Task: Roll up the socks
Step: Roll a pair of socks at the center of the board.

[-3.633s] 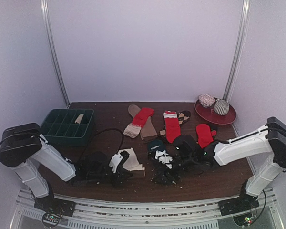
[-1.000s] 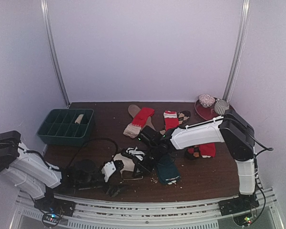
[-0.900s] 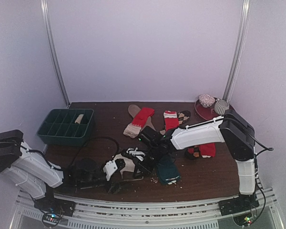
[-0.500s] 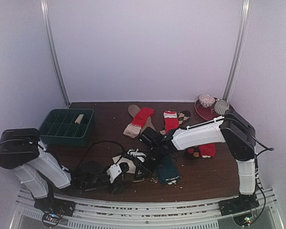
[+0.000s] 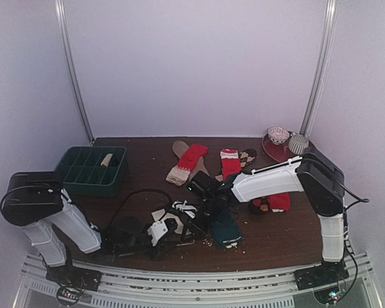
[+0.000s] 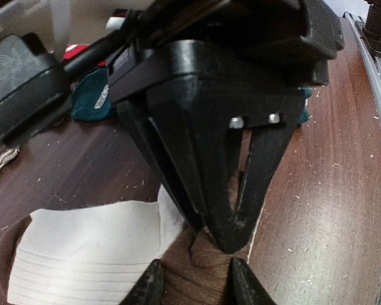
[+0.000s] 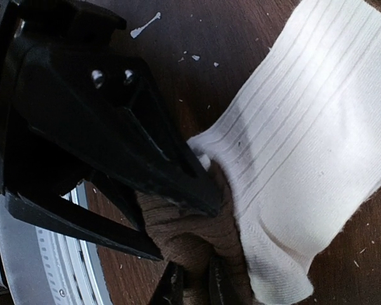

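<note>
Right gripper (image 7: pixel 193 283): clenched on a bunched fold of the brown sock (image 7: pixel 190 244), fingers nearly meeting
Left gripper (image 6: pixel 197 270): tip to tip with the right one, its fingers (image 6: pixel 153 286) on either side of the same brown fold, fabric touching both; whether they press firmly, cannot tell
Brown sock: on the table (image 5: pixel 276 240) near the front edge, left of centre, between the 2 grippers; its cream cuff (image 7: pixel 305 146) lies flat and spread beside the pinched part
Dark teal sock (image 5: pixel 226 230): flat on the table, just right of the grippers
Other socks: red sock (image 5: pixel 192 156) lying across a beige sock (image 5: pixel 179 148) at the back; another red sock (image 5: pixel 230 168) to its right; a 3rd red sock (image 5: pixel 279 202) just beyond the right arm
Tray (image 5: pixel 86 188): dark green, back left, 1 pale bundle (image 5: pixel 106 159) in a rear compartment
Plate (image 5: pixel 295 158): red, back right corner, 2 rolled bundles (image 5: pixel 278 135) on it
</note>
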You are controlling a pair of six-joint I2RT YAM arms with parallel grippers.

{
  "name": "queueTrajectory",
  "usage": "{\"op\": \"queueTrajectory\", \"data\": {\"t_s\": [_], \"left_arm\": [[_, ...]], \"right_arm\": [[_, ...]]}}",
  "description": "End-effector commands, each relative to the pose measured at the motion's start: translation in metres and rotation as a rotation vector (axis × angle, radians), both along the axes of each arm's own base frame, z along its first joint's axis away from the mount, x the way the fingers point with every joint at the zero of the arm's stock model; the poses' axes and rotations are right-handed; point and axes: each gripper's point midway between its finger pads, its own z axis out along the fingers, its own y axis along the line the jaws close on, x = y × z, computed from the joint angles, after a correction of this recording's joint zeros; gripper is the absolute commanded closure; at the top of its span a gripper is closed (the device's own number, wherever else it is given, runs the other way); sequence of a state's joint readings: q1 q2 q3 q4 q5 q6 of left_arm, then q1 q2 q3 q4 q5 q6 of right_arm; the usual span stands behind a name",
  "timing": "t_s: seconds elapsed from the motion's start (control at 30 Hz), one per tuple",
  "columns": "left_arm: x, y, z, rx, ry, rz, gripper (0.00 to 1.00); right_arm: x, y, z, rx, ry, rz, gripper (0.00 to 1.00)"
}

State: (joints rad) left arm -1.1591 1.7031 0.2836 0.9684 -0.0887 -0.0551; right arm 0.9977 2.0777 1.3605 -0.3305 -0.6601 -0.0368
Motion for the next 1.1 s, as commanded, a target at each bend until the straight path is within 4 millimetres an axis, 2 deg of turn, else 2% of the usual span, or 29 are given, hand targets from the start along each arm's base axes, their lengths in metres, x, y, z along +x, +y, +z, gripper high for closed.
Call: {"op": "queueTrajectory", "data": {"t_s": [0.0, 0.1, 0.23, 0.27, 0.3, 0.33, 0.5, 0.6, 0.67, 0.8, 0.83, 0.93, 1.07], "left_arm": [[0.000, -0.007, -0.008, -0.006, 0.057, 0.001, 0.54], [0.000, -0.004, -0.007, -0.017, 0.064, 0.013, 0.51], [0.000, -0.001, -0.006, -0.013, 0.062, 0.018, 0.67], [-0.001, -0.002, -0.007, -0.010, 0.066, 0.011, 0.72], [-0.003, -0.002, -0.007, -0.009, 0.072, 0.002, 0.81], [-0.004, -0.002, -0.009, -0.007, 0.078, 0.000, 1.00], [-0.010, 0.000, -0.021, 0.010, 0.141, -0.004, 1.00], [-0.007, 0.010, -0.036, 0.036, 0.229, 0.078, 1.00], [-0.009, 0.023, -0.052, 0.087, 0.323, 0.148, 1.00], [-0.020, 0.042, -0.067, 0.087, 0.478, 0.244, 1.00], [-0.024, 0.048, -0.070, 0.084, 0.509, 0.262, 1.00], [-0.031, 0.059, -0.079, 0.077, 0.603, 0.322, 1.00], [-0.038, 0.067, -0.093, 0.093, 0.690, 0.366, 1.00]], "right_arm": [[-0.030, -0.058, -0.059, -0.287, 0.114, -0.019, 0.88], [-0.030, -0.059, -0.061, -0.290, 0.114, -0.018, 0.88], [-0.030, -0.060, -0.062, -0.293, 0.114, -0.020, 0.88], [-0.030, -0.060, -0.062, -0.292, 0.114, -0.021, 0.88], [-0.030, -0.060, -0.062, -0.291, 0.113, -0.022, 0.88], [-0.030, -0.060, -0.061, -0.290, 0.113, -0.022, 0.88], [-0.026, -0.053, -0.058, -0.262, 0.103, -0.033, 0.87], [-0.015, -0.045, -0.050, -0.222, 0.052, -0.053, 0.74], [-0.004, -0.036, -0.038, -0.162, -0.008, -0.069, 0.60], [0.024, -0.020, 0.007, 0.063, -0.235, -0.096, 0.57], [0.029, -0.019, 0.028, 0.145, -0.319, -0.099, 0.54], [0.027, -0.019, 0.065, 0.373, -0.527, -0.043, 0.47], [0.014, -0.027, 0.080, 0.518, -0.730, 0.064, 0.41]]}}
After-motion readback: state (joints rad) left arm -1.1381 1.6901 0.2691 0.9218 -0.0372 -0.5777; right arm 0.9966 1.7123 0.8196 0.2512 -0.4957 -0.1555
